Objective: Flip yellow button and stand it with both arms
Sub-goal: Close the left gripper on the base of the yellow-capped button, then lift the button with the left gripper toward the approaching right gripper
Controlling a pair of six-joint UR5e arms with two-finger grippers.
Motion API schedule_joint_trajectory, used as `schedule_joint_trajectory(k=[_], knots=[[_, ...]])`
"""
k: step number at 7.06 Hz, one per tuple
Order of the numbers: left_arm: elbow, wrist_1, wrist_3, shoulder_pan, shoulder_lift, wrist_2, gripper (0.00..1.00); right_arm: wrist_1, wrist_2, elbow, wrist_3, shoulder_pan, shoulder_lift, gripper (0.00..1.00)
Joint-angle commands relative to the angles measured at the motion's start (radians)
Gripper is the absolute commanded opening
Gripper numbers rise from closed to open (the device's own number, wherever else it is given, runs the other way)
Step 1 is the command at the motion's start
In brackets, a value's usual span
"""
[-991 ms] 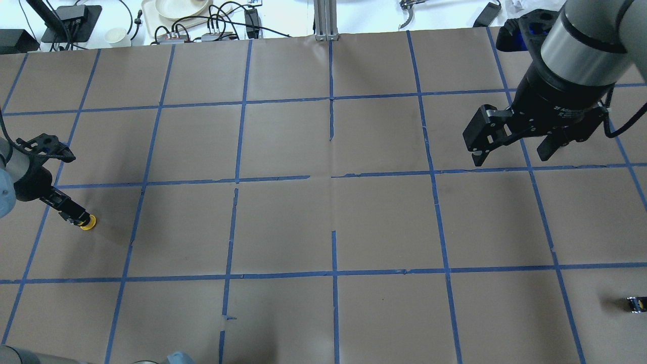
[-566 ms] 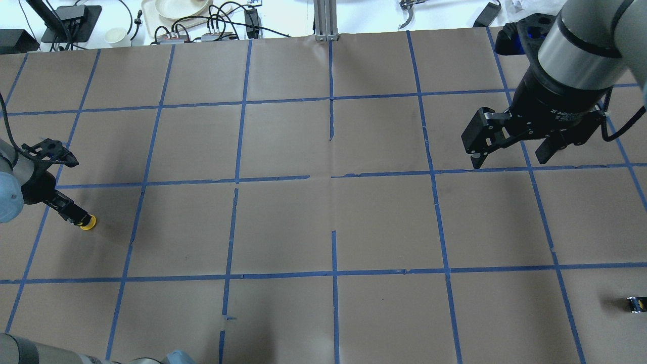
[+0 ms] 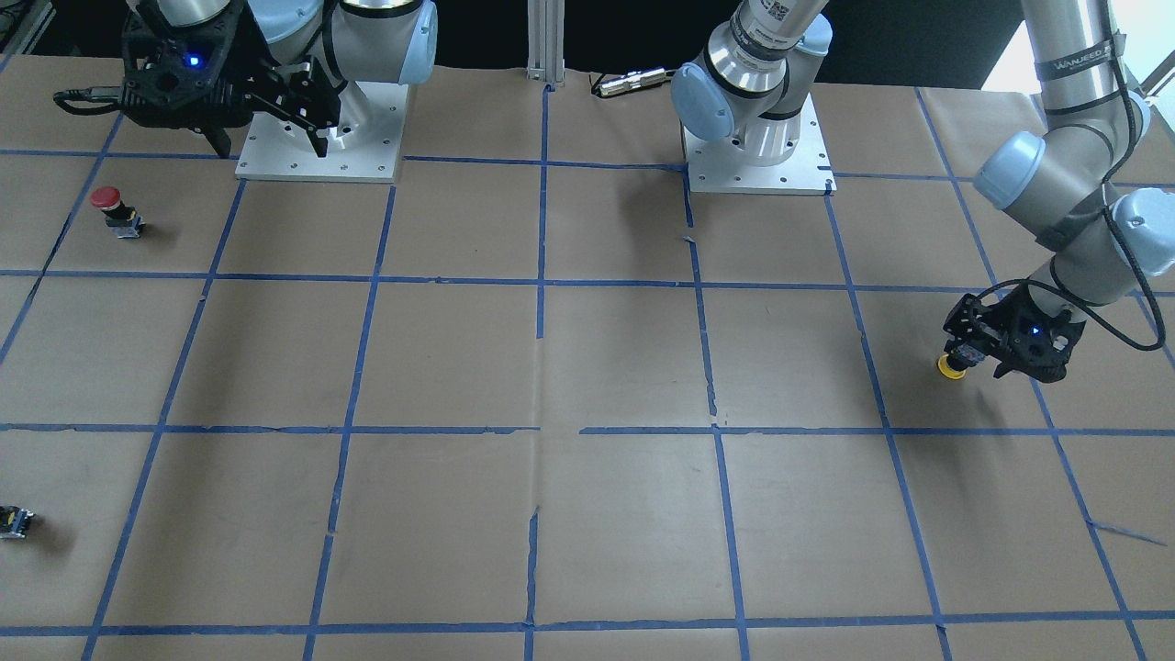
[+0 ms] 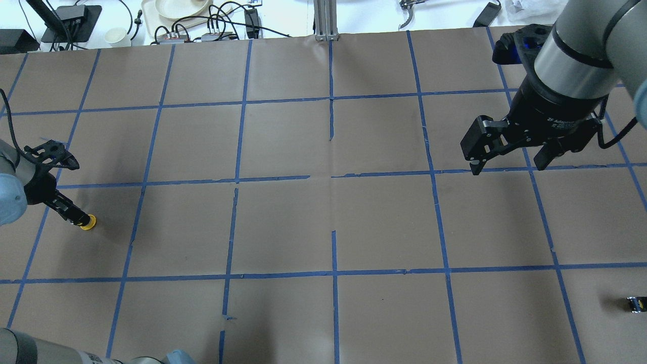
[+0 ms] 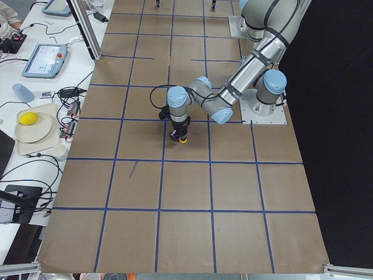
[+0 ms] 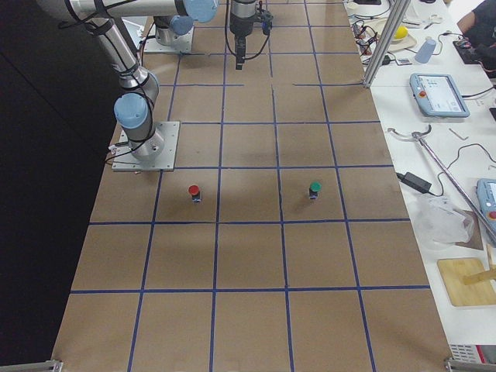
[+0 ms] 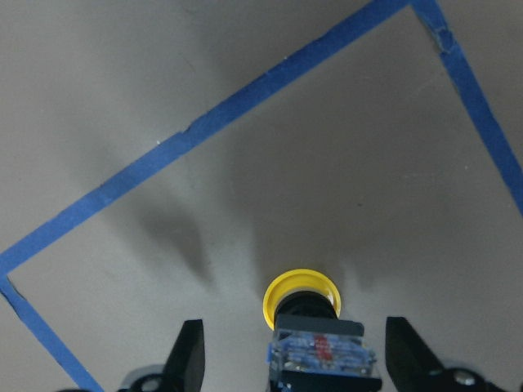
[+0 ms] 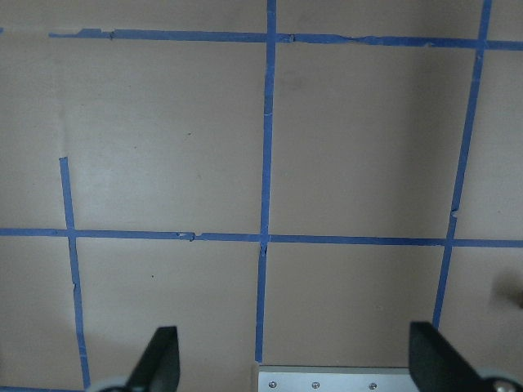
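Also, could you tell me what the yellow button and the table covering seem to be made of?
Yellow button: probably moulded plastic; smooth, evenly coloured cap, translucent-looking contact block. Table covering: likely brown paper, matte, with seams; blue tape lines with torn edges.

Seemingly paper-covered table (image 4: pixel 283 227), blue tape grid (image 4: pixel 334 273)

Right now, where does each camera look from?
Front-facing: across the table, facing the robot; left arm, right arm.
Overhead: behind robot, looking down; left gripper, right gripper.
Exterior left: table end; left arm near.
Exterior right: opposite end; right arm near.
Left wrist: yellow button between fingers.
Right wrist: table, own fingertips.
Shared: front, overhead show that button.
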Motion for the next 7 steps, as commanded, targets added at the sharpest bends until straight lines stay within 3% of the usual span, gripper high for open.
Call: schedule_joint_trajectory(k=[1,2,4,6,7], knots=[[0.002,-0.004,0.012,0.000,0.014,0.002,0.20,-0.002,0.000,0.003,0.007,-0.002,0.001,1.00],[0.009,-0.029,0.011,-0.003,0.031,-0.018,0.16,-0.002,0.000,0.003,0.007,-0.001,0.001,1.00],[0.061,-0.320,-0.032,-0.009,0.141,-0.183,0.16,-0.004,0.000,0.005,0.005,-0.002,0.007,1.00],[0.121,-0.583,-0.235,-0.067,0.195,-0.370,0.16,-0.004,0.003,0.009,0.009,-0.020,0.005,1.00],[0.141,-0.687,-0.262,-0.113,0.212,-0.506,0.16,-0.005,0.021,0.006,0.013,-0.025,0.007,1.00]])
